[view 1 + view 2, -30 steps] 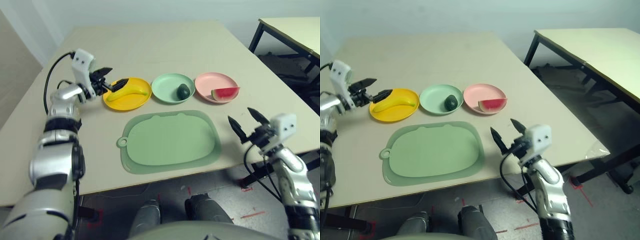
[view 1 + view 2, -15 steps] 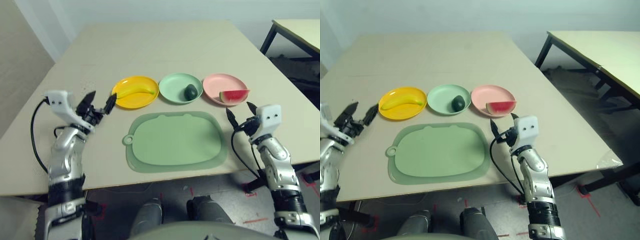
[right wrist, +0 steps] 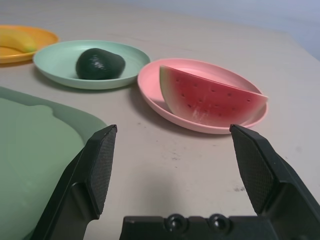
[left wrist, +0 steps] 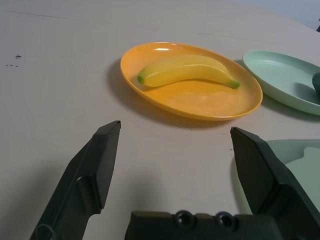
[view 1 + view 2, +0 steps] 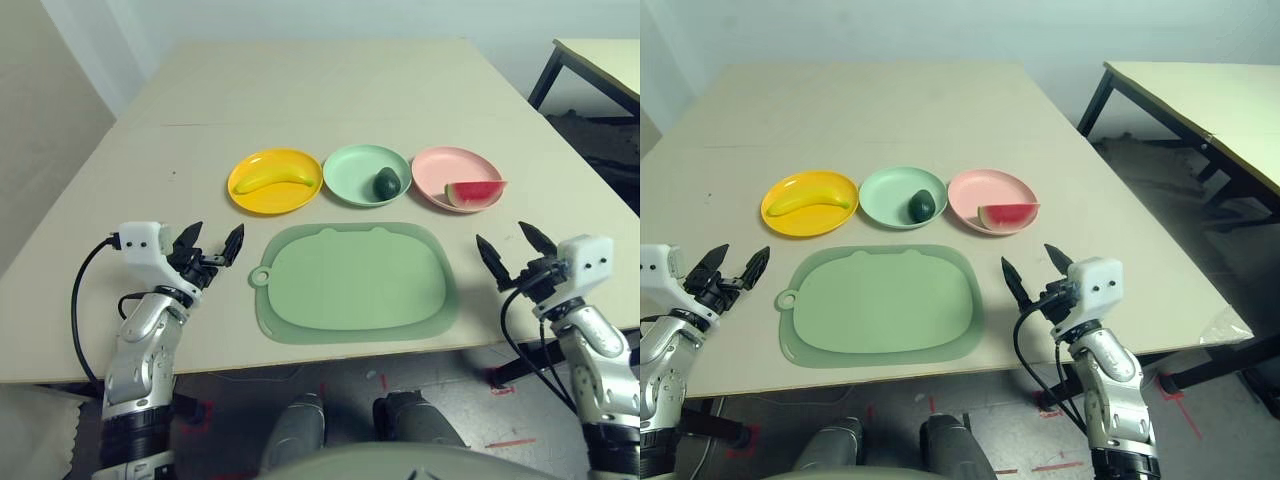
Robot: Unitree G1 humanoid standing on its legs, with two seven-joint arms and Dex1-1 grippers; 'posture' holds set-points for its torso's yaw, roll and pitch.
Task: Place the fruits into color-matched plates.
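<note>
The left claw [image 5: 212,258], spread and empty, has drawn back from the yellow plate [image 5: 240,199], where the banana [image 5: 275,179] lies. Right of that plate, the avocado [image 5: 387,183] sits on the mint plate [image 5: 345,168], and farther right the watermelon [image 5: 474,192] on the pink plate [image 5: 440,165]. The right claw [image 5: 507,240] is spread too; sorting looks finished.

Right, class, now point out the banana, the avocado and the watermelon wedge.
Banana [image 4: 187,70]: left wrist view, mid-body.
Avocado [image 3: 100,65]: right wrist view, middle.
Watermelon wedge [image 3: 210,98]: right wrist view, red face.

Even, fairly bright light casts soft shadows beside the plates; a small glare spot sits on the yellow plate's rim [image 4: 162,49], beyond the open left jaws, whose nearest parts seem slightly soft.
</note>
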